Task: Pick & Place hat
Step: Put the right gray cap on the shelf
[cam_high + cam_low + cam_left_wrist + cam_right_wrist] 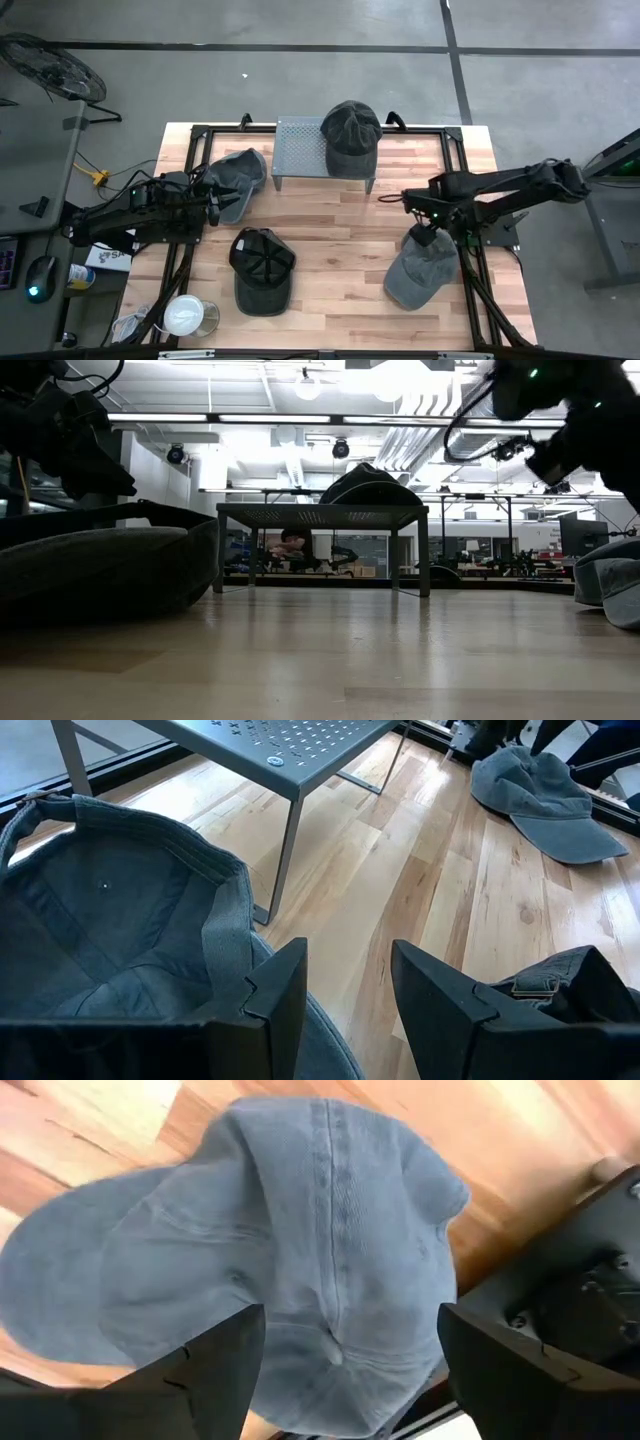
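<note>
Several caps lie about the wooden table. A grey-blue cap [420, 270] rests near the right edge, crown up. My right gripper [350, 1320] hangs open just above it, pointing down, one finger on either side of the crown [330, 1230]. A blue-grey cap [238, 180] lies at the left, inside up. My left gripper [345, 970] waits open beside its rim [225, 920], nothing between the fingers. A black cap [262, 268] lies at the near middle. A dark cap [350, 135] sits on the grey perforated stand [300, 150] at the far middle.
A black metal frame [460, 150] runs around the table's edges and stands close to the right cap. A white round cup [185, 315] sits at the near left corner. Bare wood lies between the stand and the near caps.
</note>
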Controlling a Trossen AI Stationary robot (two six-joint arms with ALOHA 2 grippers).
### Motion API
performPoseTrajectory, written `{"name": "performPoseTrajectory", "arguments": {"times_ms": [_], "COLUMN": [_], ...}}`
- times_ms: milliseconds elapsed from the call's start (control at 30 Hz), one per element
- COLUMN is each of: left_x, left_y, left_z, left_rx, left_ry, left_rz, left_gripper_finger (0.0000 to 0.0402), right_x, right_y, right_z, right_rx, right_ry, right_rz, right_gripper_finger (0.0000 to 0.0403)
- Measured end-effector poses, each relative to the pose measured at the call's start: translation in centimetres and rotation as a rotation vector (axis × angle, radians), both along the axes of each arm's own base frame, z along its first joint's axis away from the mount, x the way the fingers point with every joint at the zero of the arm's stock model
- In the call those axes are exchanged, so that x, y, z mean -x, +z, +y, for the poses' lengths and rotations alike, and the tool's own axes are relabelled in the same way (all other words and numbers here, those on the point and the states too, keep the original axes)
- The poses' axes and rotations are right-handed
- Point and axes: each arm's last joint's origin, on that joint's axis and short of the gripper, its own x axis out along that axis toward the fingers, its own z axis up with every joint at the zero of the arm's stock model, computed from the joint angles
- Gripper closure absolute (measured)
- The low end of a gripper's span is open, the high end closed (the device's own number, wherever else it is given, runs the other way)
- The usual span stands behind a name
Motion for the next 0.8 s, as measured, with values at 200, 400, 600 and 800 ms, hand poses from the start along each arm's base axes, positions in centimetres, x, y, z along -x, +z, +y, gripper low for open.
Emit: {"name": "performPoseTrajectory", "arguments": {"times_ms": [200,400,600,800], "left_x": [0.0,0.0,0.0,0.0], "left_y": [0.0,0.0,0.0,0.0], "left_z": [0.0,0.0,0.0,0.0], "left_rx": [0.000,0.000,0.000,-0.001], "left_ry": [0.001,0.001,0.001,0.002], "left_rz": [0.000,0.000,0.000,0.000], "left_gripper_finger": [0.0257,0.0257,0.0257,0.0257], "right_x": [-1.3,-1.8,-2.1,-2.2], "right_y": [-1.4,-2.4,-2.8,-2.8], "right_z": [-0.2,-0.1,-0.1,0.0], "right_rx": [-0.059,-0.094,-0.104,-0.124], "right_ry": [-0.028,-0.040,-0.064,-0.091], "right_rz": [0.065,0.155,0.177,0.169], "right_gripper_finger": [0.0114,0.0114,0.0114,0.0131]}}
